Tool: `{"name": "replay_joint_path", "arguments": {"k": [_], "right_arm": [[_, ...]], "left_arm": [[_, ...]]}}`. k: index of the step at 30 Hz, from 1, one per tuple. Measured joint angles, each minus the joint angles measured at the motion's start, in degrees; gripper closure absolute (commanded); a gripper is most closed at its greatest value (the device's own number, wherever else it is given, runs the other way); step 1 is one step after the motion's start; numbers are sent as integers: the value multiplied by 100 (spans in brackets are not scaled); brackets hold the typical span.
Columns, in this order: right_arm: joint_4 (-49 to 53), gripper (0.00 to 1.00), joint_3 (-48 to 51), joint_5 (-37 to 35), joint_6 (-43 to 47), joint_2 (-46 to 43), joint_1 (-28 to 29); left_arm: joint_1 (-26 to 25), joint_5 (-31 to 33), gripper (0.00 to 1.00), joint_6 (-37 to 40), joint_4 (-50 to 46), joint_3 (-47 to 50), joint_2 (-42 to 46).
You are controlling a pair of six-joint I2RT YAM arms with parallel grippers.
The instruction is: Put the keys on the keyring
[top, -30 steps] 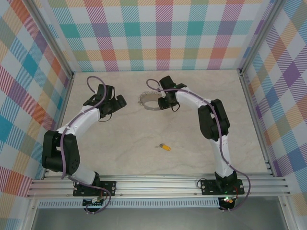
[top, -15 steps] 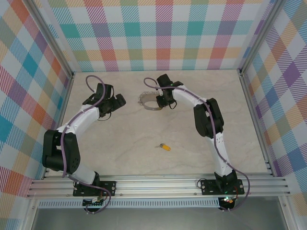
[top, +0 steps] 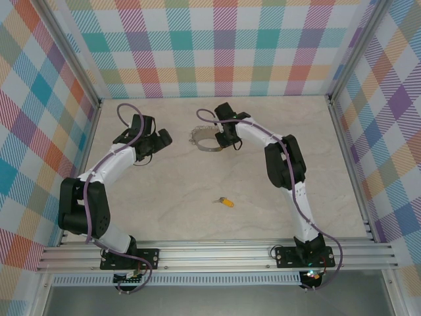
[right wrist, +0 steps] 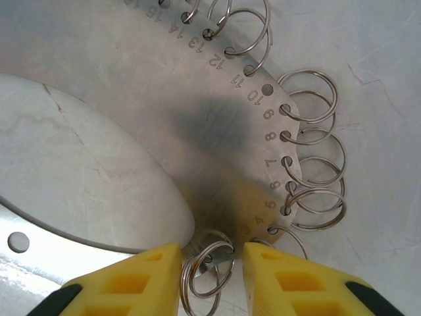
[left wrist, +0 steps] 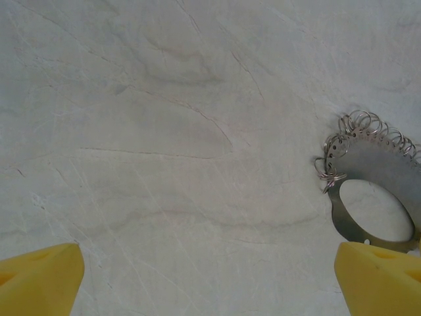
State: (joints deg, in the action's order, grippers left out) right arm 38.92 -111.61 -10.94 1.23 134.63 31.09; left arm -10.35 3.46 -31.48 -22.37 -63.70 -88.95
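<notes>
Two pincers hang over the far half of the pale marbled worktop (top: 164,197). The right pincer (right wrist: 212,263) is directly above the keyring (right wrist: 217,131), a flat silver-grey metal loop with numbered holes along its outer edge and small wire rings (right wrist: 309,95) hanging from most of the holes. Its yellow fingertips (right wrist: 154,273) stand narrow, one on either side of one such wire ring at the loop's edge. That ring fills most of the gap, but I cannot tell whether it is clamped. From above, the keyring (top: 202,147) lies flat at the far middle of the worktop, with the right pincer (top: 222,139) at its right end.

The left pincer (left wrist: 210,283) is spread wide and holds nothing, with bare worktop between its yellow fingertips. In its wrist view the keyring (left wrist: 388,164) lies to the right, just beyond the right fingertip. From above, the left pincer (top: 161,139) is left of the keyring, with bare worktop between them.

One small key (top: 226,201), with a yellow-orange head and a thin grey end, lies alone, nearer than the keyring and well apart from both pincers.
</notes>
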Motion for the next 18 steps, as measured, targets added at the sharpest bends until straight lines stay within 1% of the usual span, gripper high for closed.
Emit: {"name": "replay_joint_path", "arguments": {"k": [7, 18], "right_arm": [[-4, 71, 4, -42, 103, 66, 42], [-28, 78, 17, -103, 144, 66, 87]], "left_arm": [[0, 0, 3, -33, 0, 0, -57], [0, -46, 3, -68, 2, 0, -59]]}}
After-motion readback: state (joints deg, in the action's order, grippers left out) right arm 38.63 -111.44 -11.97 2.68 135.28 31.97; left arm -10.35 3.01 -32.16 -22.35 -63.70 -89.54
